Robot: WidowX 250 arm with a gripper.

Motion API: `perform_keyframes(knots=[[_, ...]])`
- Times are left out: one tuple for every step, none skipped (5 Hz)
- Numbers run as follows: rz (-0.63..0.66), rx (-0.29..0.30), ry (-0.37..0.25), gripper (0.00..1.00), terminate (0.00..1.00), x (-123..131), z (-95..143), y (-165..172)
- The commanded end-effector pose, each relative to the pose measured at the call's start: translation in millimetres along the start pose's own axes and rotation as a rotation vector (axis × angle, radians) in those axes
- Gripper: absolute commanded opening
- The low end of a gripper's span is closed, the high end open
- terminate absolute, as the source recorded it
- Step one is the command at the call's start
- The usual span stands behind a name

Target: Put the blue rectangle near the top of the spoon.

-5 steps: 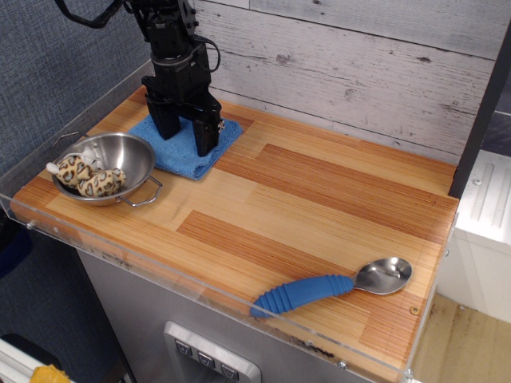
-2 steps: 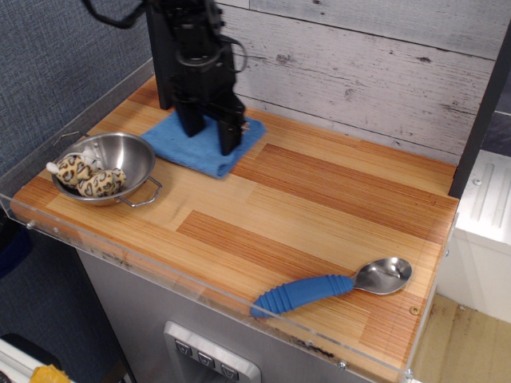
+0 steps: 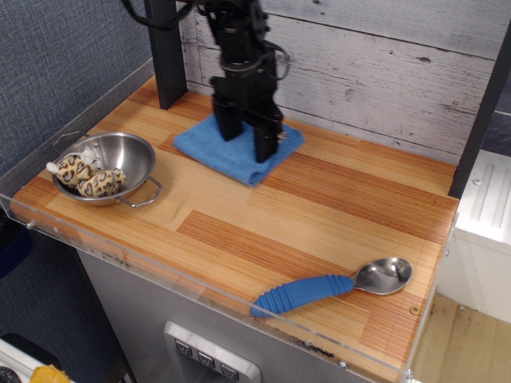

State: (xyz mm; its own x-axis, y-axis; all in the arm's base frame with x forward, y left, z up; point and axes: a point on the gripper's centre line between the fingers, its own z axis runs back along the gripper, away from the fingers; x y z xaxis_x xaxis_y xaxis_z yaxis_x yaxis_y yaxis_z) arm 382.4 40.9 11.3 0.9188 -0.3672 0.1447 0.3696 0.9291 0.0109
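Note:
The blue rectangle is a folded blue terry cloth lying at the back middle of the wooden table, near the plank wall. My gripper stands upright on it, its two black fingers down on the cloth with a bit of cloth between them. The cloth moves along with it. The spoon lies at the front right, its ribbed blue handle pointing left and its shiny metal bowl to the right, far from the cloth.
A steel bowl with a spotted soft toy in it stands at the left front. A clear plastic rim runs along the table's front edge. A black post stands at the back left.
My gripper has moved to the right along the back of the table, and the blue cloth has slid with it, away from the steel bowl. The spoon and the bowl have not moved.

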Motion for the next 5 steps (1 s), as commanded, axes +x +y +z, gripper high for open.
perform_keyframes(knots=[[-0.187, -0.042, -0.054, 1.0, 0.0, 23.2, 14.0, -65.1], [-0.252, -0.068, -0.058, 1.0, 0.0, 18.6, 15.8, -92.7], [-0.321, -0.09, -0.06, 1.0, 0.0, 10.2, 18.2, -118.3], [-0.38, -0.11, -0.056, 1.0, 0.0, 5.5, 19.0, -141.4], [-0.414, -0.115, -0.052, 1.0, 0.0, 5.5, 19.7, -156.6]])
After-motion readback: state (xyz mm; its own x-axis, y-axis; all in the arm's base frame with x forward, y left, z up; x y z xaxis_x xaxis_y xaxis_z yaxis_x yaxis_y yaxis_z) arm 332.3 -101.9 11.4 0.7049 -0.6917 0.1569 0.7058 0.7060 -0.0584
